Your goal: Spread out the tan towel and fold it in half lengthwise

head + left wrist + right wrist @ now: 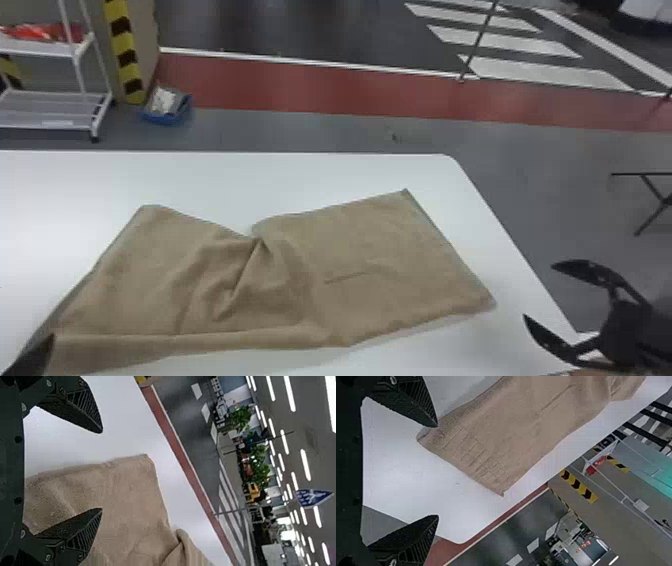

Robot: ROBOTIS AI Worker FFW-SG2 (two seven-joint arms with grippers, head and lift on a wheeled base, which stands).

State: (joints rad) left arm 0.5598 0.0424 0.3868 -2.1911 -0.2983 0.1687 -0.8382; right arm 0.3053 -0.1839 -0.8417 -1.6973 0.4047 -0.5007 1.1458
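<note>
The tan towel (pixel 380 260) lies across the white table, its two halves at an angle, with creases bunched near the middle and a rolled strip along its near edge. At the bottom left corner of the head view, part of my left gripper (pixel 35 357) shows by the towel's near left corner. My left gripper (pixel 102 471) stands open in its wrist view, with the towel (pixel 130 494) beyond its fingers. My right gripper (pixel 537 292) is open beyond the towel's right end, at the table's right edge. Its wrist view shows the right gripper (pixel 438 471) apart from the towel (pixel 514 435).
The white table (pixel 300 175) has a rounded far right corner. Past it on the floor are a wheeled white rack (pixel 55 95) and a blue bin (pixel 167 106) at the far left. A dark stand leg (pixel 652 187) is off to the right.
</note>
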